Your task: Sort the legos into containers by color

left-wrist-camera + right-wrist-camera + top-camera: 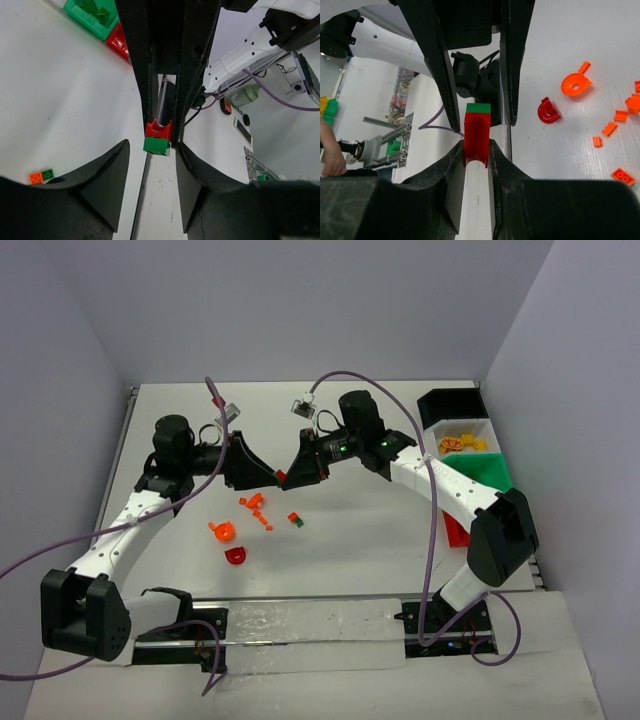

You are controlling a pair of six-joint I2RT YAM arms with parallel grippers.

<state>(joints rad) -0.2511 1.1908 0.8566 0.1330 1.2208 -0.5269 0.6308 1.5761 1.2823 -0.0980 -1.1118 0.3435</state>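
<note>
Legos in play: red brick with green brick stuck on its end, held mid-air at centre of the top view, over the table. Right gripper pinches red. Left gripper sits nose-to-nose with it, jaws spread astride green with gaps either side, no grip. Stack axis runs gripper to gripper, green end toward left. Next is probably a straight pull apart along that line.

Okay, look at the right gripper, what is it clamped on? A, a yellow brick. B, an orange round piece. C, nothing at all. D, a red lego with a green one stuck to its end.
D: in the right wrist view the right gripper presses both sides of the red lego, and the green lego sits joined at its far end.
</note>
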